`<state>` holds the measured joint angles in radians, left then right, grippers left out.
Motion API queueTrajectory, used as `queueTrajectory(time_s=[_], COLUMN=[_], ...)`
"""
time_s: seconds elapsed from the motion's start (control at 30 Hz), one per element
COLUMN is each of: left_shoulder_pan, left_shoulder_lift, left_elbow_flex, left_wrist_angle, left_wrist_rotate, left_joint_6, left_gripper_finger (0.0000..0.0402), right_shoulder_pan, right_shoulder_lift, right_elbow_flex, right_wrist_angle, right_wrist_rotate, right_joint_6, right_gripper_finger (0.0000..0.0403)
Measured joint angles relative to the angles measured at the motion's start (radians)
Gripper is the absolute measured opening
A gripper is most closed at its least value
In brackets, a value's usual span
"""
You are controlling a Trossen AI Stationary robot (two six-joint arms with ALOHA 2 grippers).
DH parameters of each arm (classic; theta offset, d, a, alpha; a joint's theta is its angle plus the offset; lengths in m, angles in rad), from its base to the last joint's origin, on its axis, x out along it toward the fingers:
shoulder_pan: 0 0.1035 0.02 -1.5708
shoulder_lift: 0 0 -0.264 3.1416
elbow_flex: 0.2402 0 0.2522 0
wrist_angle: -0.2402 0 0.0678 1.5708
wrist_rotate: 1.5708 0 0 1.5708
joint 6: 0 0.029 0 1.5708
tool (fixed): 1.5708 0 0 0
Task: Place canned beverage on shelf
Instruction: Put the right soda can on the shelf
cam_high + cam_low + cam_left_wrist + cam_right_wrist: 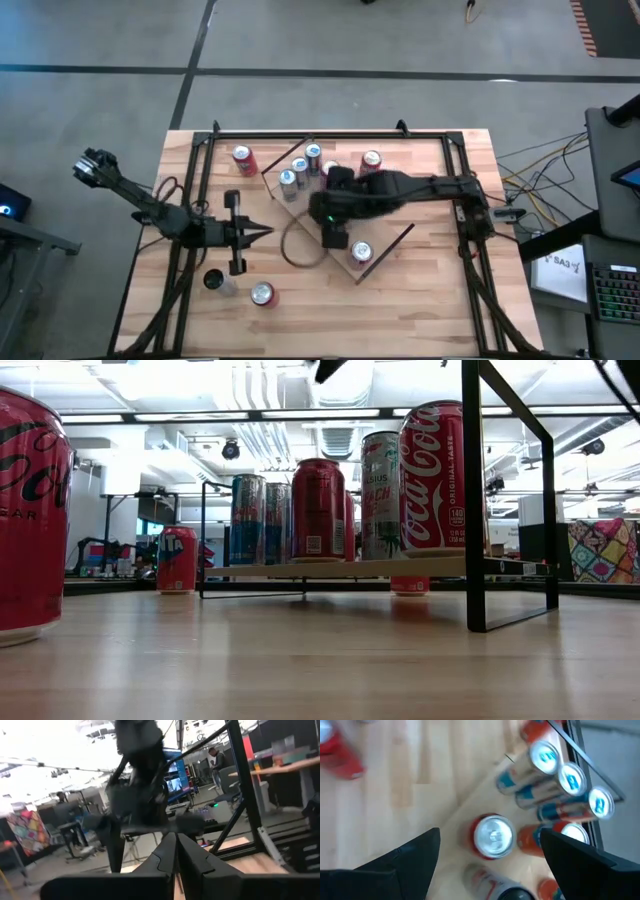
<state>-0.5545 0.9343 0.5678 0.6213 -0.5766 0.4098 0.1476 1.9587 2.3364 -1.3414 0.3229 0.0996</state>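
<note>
The shelf [380,245] is a light-wood board lying askew in the middle of the table. Several cans stand on it, blue-and-silver ones [299,167] and red ones [371,160]. In the low view a tall Coca-Cola can [445,480] stands at the shelf's edge [350,568]. My right gripper [318,208] hangs open above the shelf. In its wrist view a red can [492,836] stands upright on the board below the gap, well clear of the spread fingers [415,852]. My left gripper [262,232] is shut and holds nothing, left of the shelf.
Loose cans stand on the tabletop: a red one [243,160] at the far left, a red one [262,294] and a dark one [213,282] near the front left. A black frame [200,150] runs round the table. A cord loop [300,245] hangs from my right gripper.
</note>
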Motion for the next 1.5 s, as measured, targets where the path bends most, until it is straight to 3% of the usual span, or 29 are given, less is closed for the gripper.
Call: queueTrajectory(time_s=[0.2, 0.5, 0.67, 0.9, 1.17, 1.3, 1.5], left_shoulder_pan=[0.0, 0.0, 0.0, 0.005, 0.047, 0.105, 0.179], left_shoulder_lift=[0.15, 0.378, 0.465, 0.535, 0.508, 0.492, 0.49], left_elbow_flex=[0.042, 0.227, 0.318, 0.371, 0.354, 0.354, 0.354], left_wrist_angle=[0.037, 0.006, -0.132, -0.221, -0.28, -0.38, -0.465], left_wrist_rotate=[0.0, -0.003, -0.098, -0.181, -0.183, -0.135, -0.029], left_joint_6=[-0.097, -0.098, -0.138, -0.159, -0.164, -0.163, -0.131], left_gripper_finger=[0.0, 0.0, 0.0, 0.0, 0.0, 0.0, 0.0], right_shoulder_pan=[0.082, 0.111, 0.11, 0.108, 0.083, 0.043, -0.039], right_shoulder_lift=[-0.101, -0.36, -0.486, -0.601, -0.613, -0.588, -0.55], right_elbow_flex=[-0.116, -0.555, -0.75, -0.949, -1.022, -1.023, -0.996], right_wrist_angle=[0.086, 0.385, 0.499, 0.684, 0.804, 0.851, 0.887], right_wrist_rotate=[0.001, 0.001, 0.002, 0.001, 0.0, -0.015, -0.015], right_joint_6=[-0.082, -0.085, -0.048, -0.052, -0.115, -0.159, -0.168], right_gripper_finger=[0.0329, 0.0329, 0.0329, 0.0329, 0.0325, 0.0293, 0.0175])
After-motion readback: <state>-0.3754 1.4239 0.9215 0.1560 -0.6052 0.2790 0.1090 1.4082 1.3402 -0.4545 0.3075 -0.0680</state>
